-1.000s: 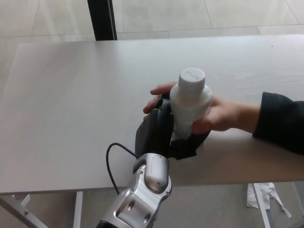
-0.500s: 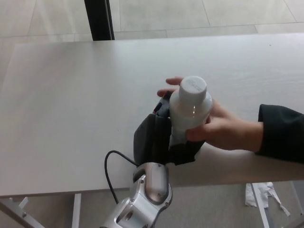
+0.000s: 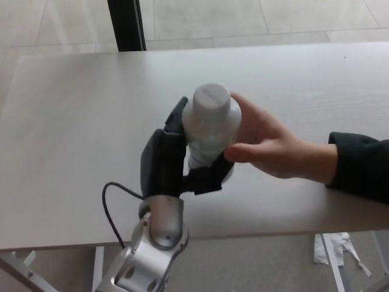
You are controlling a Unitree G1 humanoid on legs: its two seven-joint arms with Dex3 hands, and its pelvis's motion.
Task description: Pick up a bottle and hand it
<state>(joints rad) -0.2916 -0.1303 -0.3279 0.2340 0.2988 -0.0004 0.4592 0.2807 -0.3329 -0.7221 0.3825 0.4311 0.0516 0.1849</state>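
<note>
Just below the centre of the head view, the robot's left hand (image 3: 173, 165) is wrapped around the lower body of a white bottle (image 3: 209, 125), black fingers (image 3: 206, 179) curling across its front at 6 o'clock of the cap. The bottle is held above the desk (image 3: 73, 121), tilted so its round cap faces the camera; most of its lower half is hidden behind the hand, and its base cannot be seen. The silver forearm (image 3: 149, 252) runs down toward 7 o'clock and is cut off by the bottom edge, a black cable (image 3: 112, 207) looping beside the wrist.

At 3 o'clock of the bottle, a person's hand (image 3: 267, 146) touches its side, the thumb pressed just beside the robot's fingers. The person's fingers go behind the bottle and are hidden, so how far they close on it cannot be told. A dark sleeve (image 3: 361, 167) covers the wrist and is cut off at the right edge.

The robot's right hand does not show. At 11 o'clock beyond the desk stands a dark post (image 3: 126, 24) on the pale tiled floor (image 3: 243, 18). At 5 o'clock, under the desk edge, lies crumpled white material (image 3: 337, 249), too small to identify.
</note>
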